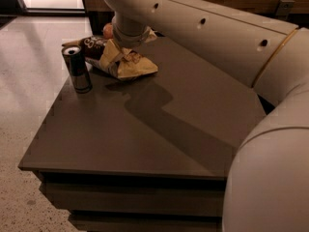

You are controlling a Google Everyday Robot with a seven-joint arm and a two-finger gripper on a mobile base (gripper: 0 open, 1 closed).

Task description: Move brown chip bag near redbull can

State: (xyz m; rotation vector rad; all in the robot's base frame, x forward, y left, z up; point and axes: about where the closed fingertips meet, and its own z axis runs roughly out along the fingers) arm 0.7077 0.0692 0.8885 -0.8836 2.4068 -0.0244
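The brown chip bag (115, 60) lies on the dark counter (145, 134) toward its 11 o'clock corner. Its dark brown part with white lettering points to 10 o'clock and its pale yellow end to 4 o'clock. The redbull can (77, 69) stands upright at about 8 o'clock from the bag, just beside it and near the counter's left edge. Whether the two touch cannot be told.

The gripper (128, 42) moves up and to the right over the bag, at the end of the thick cream arm (203, 28) that sweeps in from the right. The wrist covers it, so whether it grips the bag or is loose cannot be told.

A round red-orange apple (108, 31) peeks out at 12 o'clock from the bag, partly hidden by the arm. The arm's shadow falls across the counter's middle.
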